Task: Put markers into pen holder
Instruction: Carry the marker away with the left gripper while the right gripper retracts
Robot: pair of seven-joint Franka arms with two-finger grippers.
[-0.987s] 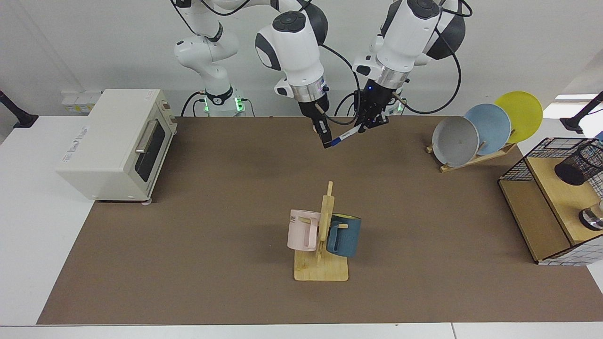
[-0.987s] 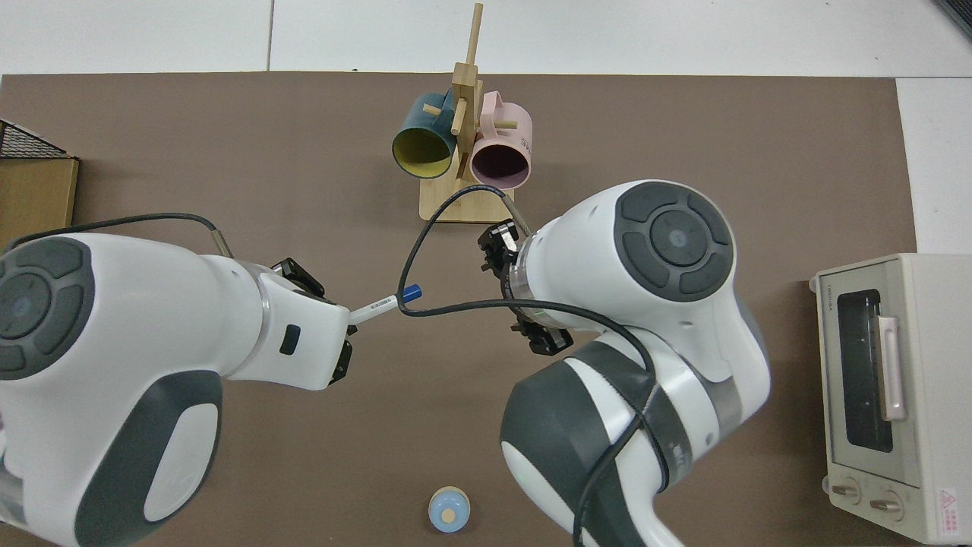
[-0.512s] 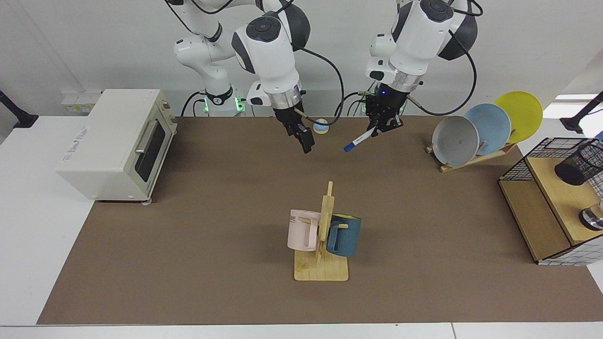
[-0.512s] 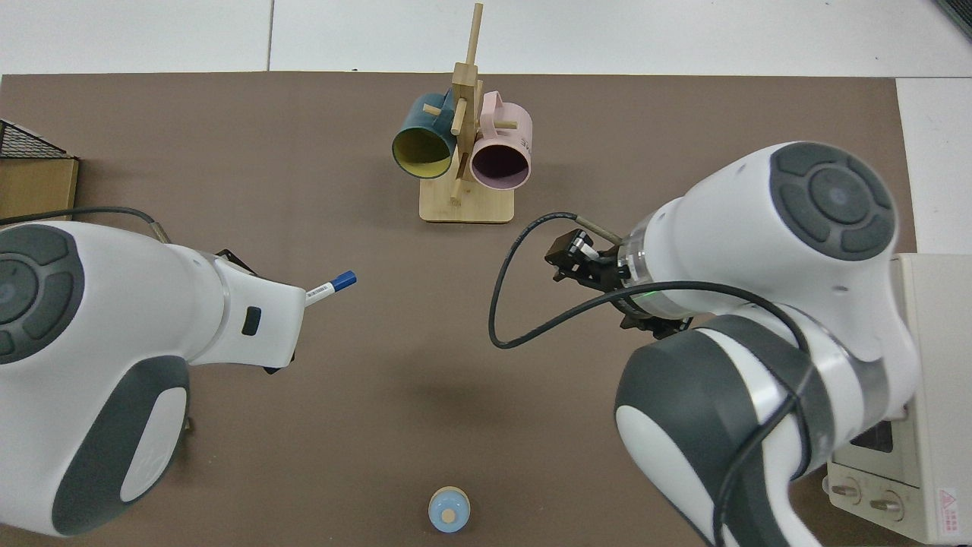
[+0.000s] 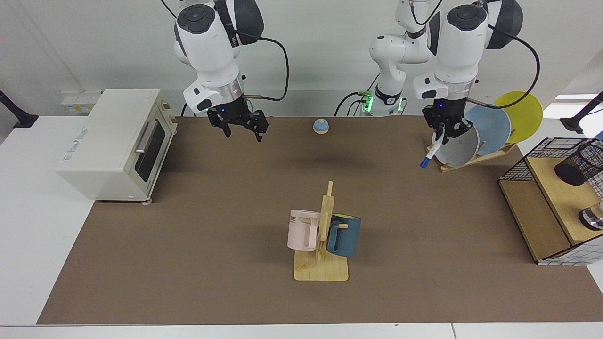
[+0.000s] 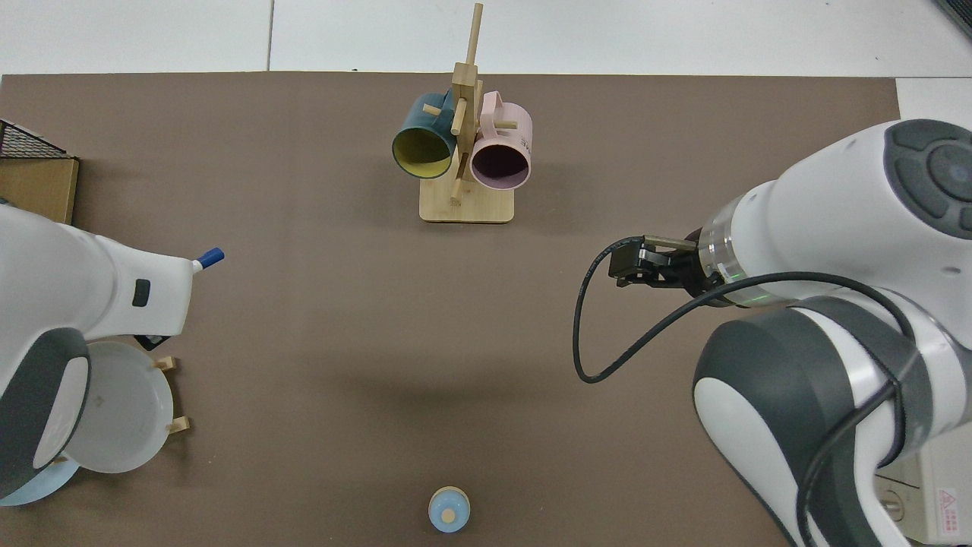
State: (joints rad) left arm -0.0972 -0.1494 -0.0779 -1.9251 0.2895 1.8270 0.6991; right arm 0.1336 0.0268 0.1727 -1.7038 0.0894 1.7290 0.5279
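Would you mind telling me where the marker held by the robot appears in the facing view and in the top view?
Facing view: the marker hangs tilted, blue cap down, from the left gripper, in front of the grey plate at right.
Top view: only its blue-capped end pokes out past the left arm's wrist at the left edge.
Shared landmark: the mug rack.

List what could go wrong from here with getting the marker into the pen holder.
1. The left hand grips the marker near one end, so the slanted marker could pivot or slip.
2. The marker hangs close to the grey plate on the plate rack and could knock it on the way.
3. The pen holder looks tilted inside the wire basket, making a clean drop harder.

The right hand waits open near the toaster oven.
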